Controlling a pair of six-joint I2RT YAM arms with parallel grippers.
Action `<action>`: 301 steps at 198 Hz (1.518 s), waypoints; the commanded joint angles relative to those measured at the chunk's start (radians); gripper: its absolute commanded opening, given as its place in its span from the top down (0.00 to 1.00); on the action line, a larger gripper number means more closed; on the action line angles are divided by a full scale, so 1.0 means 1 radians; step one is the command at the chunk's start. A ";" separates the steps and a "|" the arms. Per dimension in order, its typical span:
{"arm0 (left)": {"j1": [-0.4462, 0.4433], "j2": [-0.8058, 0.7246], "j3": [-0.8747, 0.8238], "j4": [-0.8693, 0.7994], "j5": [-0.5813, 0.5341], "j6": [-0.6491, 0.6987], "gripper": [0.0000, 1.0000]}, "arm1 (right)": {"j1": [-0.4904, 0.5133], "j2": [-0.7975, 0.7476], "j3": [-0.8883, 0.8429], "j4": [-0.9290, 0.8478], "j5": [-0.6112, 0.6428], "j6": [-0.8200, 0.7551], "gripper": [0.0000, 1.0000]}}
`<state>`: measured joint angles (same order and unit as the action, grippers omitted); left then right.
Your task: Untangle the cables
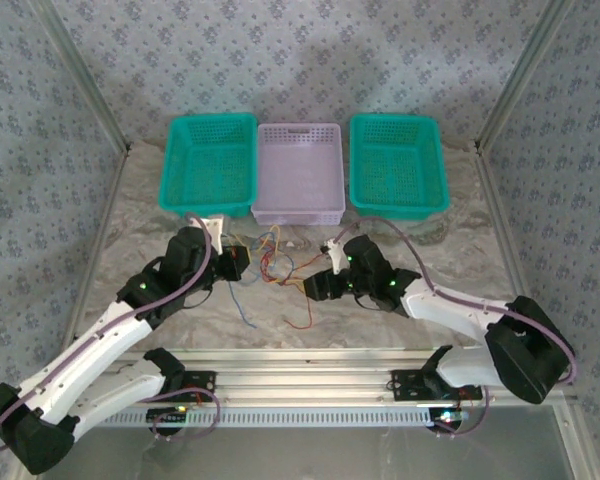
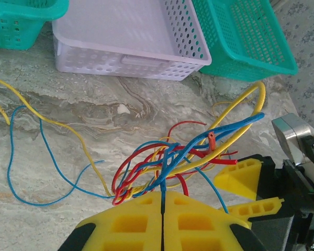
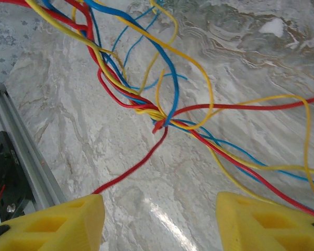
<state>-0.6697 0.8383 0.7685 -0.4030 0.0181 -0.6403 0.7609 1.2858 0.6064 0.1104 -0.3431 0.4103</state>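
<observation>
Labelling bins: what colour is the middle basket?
The middle basket is pale lilac, clearest in the top view.

Tangled cables (image 3: 162, 123) overrun frame edges

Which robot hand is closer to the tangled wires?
Left. The left gripper is shut right on a blue cable, pinching it. The right gripper hangs open, with the bundle lying just beyond its fingertips.

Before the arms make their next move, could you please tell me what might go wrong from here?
The left gripper is shut on a blue cable; pulling may tighten the knot. The open right gripper could close on several strands at once.
</observation>
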 commanded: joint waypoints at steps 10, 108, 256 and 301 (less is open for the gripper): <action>-0.012 -0.011 -0.007 0.041 0.025 -0.011 1.00 | 0.035 0.083 0.073 0.052 0.021 0.015 0.40; -0.014 0.001 0.004 0.023 0.005 0.002 1.00 | 0.069 0.155 0.107 0.022 -0.052 0.005 0.47; 0.014 -0.067 0.105 -0.253 -0.191 0.062 1.00 | -0.074 -0.101 0.062 -0.214 0.070 -0.052 1.00; 0.059 -0.043 0.152 -0.372 -0.222 0.056 1.00 | -0.301 -0.325 0.003 -0.301 0.014 -0.027 1.00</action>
<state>-0.6350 0.7872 0.8757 -0.6586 -0.1406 -0.6018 0.5381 1.0374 0.6323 -0.0994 -0.3122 0.3737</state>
